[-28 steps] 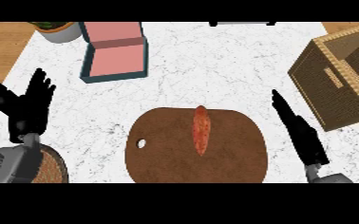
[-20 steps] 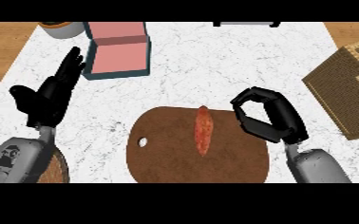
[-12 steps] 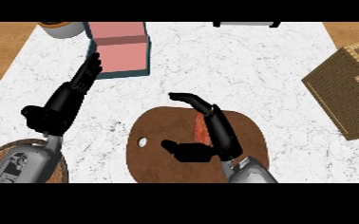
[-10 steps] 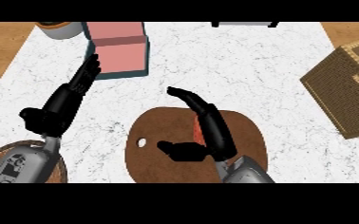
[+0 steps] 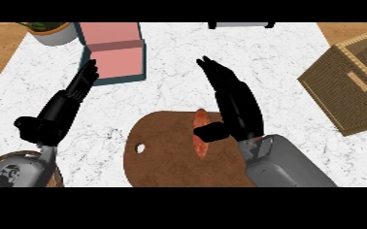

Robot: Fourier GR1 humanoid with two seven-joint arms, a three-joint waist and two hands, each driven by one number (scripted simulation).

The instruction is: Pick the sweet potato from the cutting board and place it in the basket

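Observation:
The orange sweet potato [image 5: 199,145] lies lengthwise on the round brown cutting board [image 5: 161,162], near its upper middle. My right hand [image 5: 240,109] stands just right of it, fingers straight and pointing away over the counter. Its thumb [image 5: 213,133] lies across the potato's middle and hides part of it. The fingers are not curled round the potato. The wicker basket [image 5: 342,85] sits at the right edge, well apart from the hand. My left hand [image 5: 58,110] rests open at the left, fingers up.
A pink box with a teal rim [image 5: 111,51] stands at the upper left, just beyond my left fingertips. A plant pot [image 5: 52,32] is in the far left corner. A dark object [image 5: 240,25] sits at the top edge. White marble counter lies between the board and the basket.
My right hand's fingers have straightened from a curve over the potato and reach farther up the counter. Its thumb has shifted right onto the potato. The left hand has barely moved.

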